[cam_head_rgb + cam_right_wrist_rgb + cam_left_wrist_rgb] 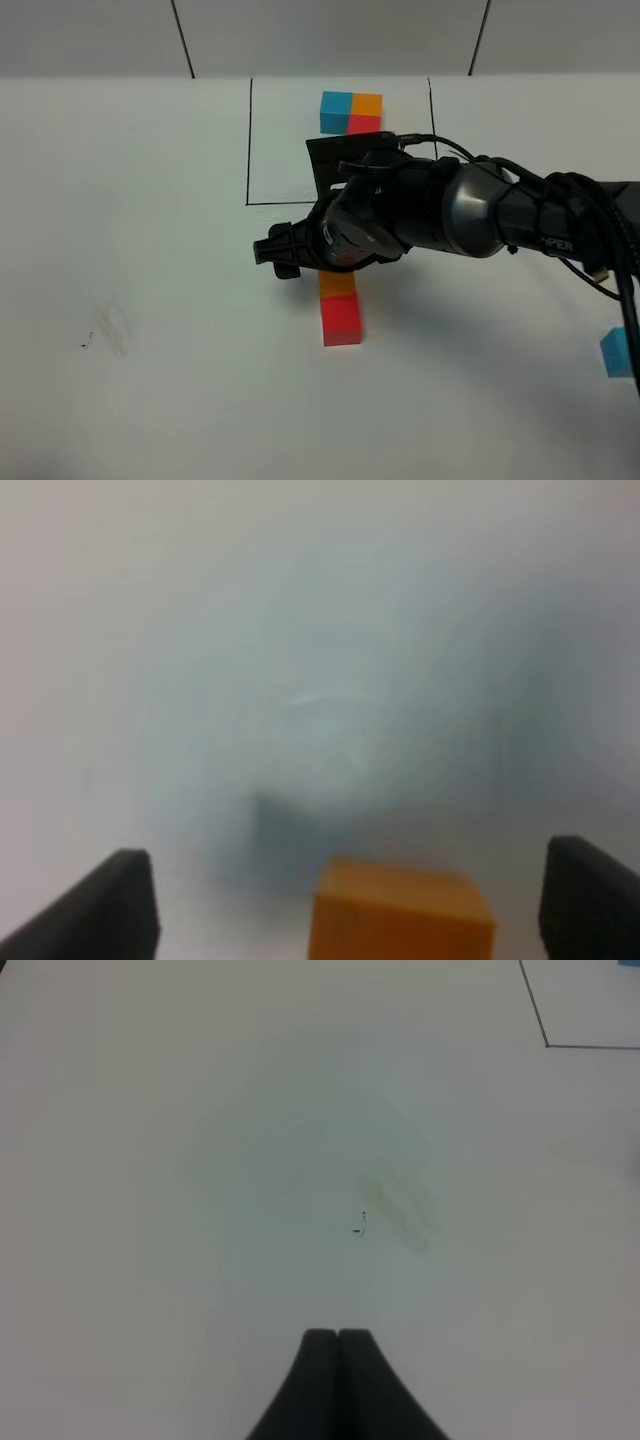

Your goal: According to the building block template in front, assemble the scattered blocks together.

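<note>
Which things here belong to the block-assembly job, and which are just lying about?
Job: building block template; orange block; red block; blue block; open right gripper.
Lying about: dark smudge on the table.

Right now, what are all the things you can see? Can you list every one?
template: 1, blue and orange side by side with red in front of the orange, far middle of the table
black rectangle: 1, thin black line, around the template
orange cube: 1, orange, middle of the table, touching the red cube
red cube: 1, red, on the near side of the orange cube
blue cube: 1, blue, alone at the right edge
smudge: 1, grey, left part of the table
table: 1, white
right gripper: 1, black, open, either side of the orange cube, not touching it
left gripper: 1, black, shut, over bare table near the smudge
</note>
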You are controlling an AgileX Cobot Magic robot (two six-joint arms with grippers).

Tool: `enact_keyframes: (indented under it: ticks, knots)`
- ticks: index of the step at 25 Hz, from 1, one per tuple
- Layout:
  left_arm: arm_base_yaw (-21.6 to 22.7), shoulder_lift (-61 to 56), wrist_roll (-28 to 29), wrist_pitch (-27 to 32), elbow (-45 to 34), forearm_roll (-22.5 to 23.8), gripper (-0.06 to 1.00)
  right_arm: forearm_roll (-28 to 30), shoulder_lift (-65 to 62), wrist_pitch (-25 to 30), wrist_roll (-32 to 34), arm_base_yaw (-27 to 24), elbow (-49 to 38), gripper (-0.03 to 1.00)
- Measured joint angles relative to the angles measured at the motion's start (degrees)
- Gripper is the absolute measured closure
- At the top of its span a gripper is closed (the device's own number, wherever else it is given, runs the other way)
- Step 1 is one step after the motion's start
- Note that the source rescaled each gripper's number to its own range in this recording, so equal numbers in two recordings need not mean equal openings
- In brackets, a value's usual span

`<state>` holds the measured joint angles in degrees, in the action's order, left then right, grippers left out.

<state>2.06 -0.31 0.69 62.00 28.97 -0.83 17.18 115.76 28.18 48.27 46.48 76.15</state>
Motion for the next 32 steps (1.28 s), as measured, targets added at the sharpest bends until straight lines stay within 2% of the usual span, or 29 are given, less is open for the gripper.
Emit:
enact_keyframes:
  ticks: [3, 6, 12, 15, 19, 32]
  knots:
    - [0.0, 0.0, 0.0, 0.0, 0.0, 0.0, 0.94, 1.5, -3.3, 1.7, -0.1, 0.0, 0.0, 0.14]
    - [0.0, 0.0, 0.0, 0.0, 0.0, 0.0, 0.94, 4.1, -6.8, 5.8, -0.2, 0.0, 0.0, 0.14]
    - [0.0, 0.0, 0.0, 0.0, 0.0, 0.0, 0.94, 11.2, -12.0, 17.2, 0.1, 0.0, 0.0, 0.13]
    - [0.0, 0.0, 0.0, 0.0, 0.0, 0.0, 0.94, 12.6, -13.2, 22.1, 0.2, -0.6, -0.1, 0.13]
    - [0.0, 0.0, 0.0, 0.0, 0.0, 0.0, 0.94, 13.0, -15.4, 23.0, 0.0, -3.2, -3.7, 0.13]
    - [0.0, 0.0, 0.0, 0.0, 0.0, 0.0, 0.94, 12.9, -31.3, 21.1, -0.2, -15.1, -24.0, 0.13]
